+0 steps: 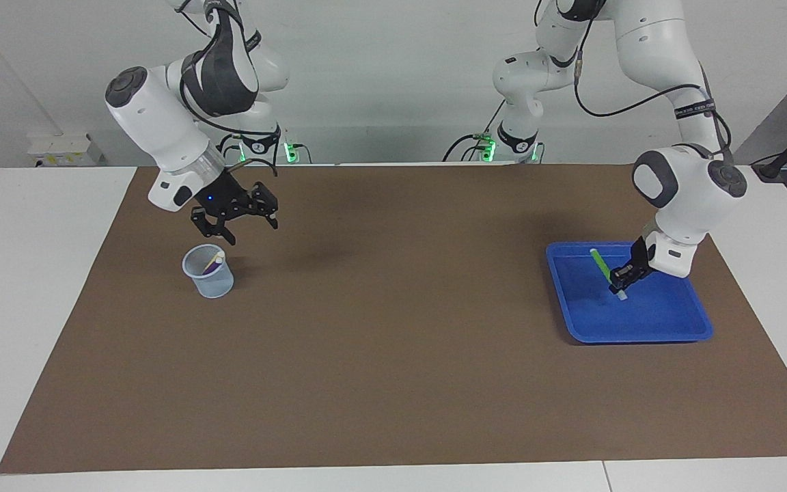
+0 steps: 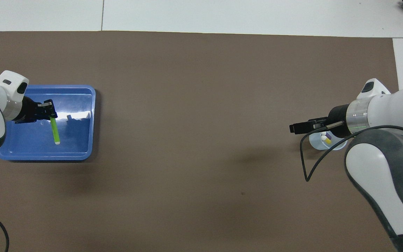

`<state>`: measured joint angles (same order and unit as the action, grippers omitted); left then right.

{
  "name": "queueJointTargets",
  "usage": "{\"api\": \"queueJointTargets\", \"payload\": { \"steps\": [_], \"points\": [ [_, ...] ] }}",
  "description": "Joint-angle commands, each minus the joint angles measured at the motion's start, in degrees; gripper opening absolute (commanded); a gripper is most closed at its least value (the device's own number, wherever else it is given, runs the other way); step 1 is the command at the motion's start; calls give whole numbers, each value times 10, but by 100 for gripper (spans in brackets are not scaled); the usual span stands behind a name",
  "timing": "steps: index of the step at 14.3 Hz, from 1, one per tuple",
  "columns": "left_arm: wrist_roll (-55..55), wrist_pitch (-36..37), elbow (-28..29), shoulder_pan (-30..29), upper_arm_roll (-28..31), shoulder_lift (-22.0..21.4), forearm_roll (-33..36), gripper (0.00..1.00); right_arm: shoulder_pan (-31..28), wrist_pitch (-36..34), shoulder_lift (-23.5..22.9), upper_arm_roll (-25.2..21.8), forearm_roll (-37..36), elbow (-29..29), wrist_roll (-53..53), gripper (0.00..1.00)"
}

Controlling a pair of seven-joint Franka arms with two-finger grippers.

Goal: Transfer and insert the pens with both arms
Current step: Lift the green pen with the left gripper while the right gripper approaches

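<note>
The bright green pen [image 1: 601, 267] hangs tilted over the blue tray [image 1: 629, 337], whitish end lowest. My left gripper [image 1: 622, 277] is shut on it close to that end. From overhead the green pen [image 2: 54, 130] slants down from the left gripper [image 2: 49, 106] above the tray [image 2: 82, 154]. A clear cup [image 1: 209, 275] toward the right arm's end holds the purple pen [image 1: 210, 268] and the yellow pen [image 2: 327, 141]. My right gripper [image 1: 251, 231] hovers open and empty just above the cup, offset toward the table's middle. Overhead, the right gripper [image 2: 299, 127] partly covers the cup [image 2: 322, 145].
A brown mat [image 1: 393, 328] covers the table between cup and tray. A black cable [image 2: 306, 164] loops down from the right wrist beside the cup. White tabletop borders the mat on three sides.
</note>
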<state>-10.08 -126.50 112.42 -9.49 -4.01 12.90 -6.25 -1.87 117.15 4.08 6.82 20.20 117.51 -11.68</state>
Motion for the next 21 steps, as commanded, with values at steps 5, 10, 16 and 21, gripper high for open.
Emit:
{"api": "queueJointTargets", "payload": {
  "steps": [5, 10, 16, 21],
  "points": [
    [-256, 92, 3, 35, 1, -84, -23, 0, -6, -10, 11, 13, 48, 4, 68, 100],
    [-471, 96, 3, 59, -4, -123, -112, 0, -6, -10, 12, 13, 80, 4, 111, 100],
    [-696, 95, 4, 120, -3, -176, -147, 0, -5, -3, 12, 23, 129, 4, 114, 100],
    [-823, 94, 8, 172, -3, -195, -147, 0, -2, 37, 10, 49, 247, 4, 121, 100]
  ]
}}
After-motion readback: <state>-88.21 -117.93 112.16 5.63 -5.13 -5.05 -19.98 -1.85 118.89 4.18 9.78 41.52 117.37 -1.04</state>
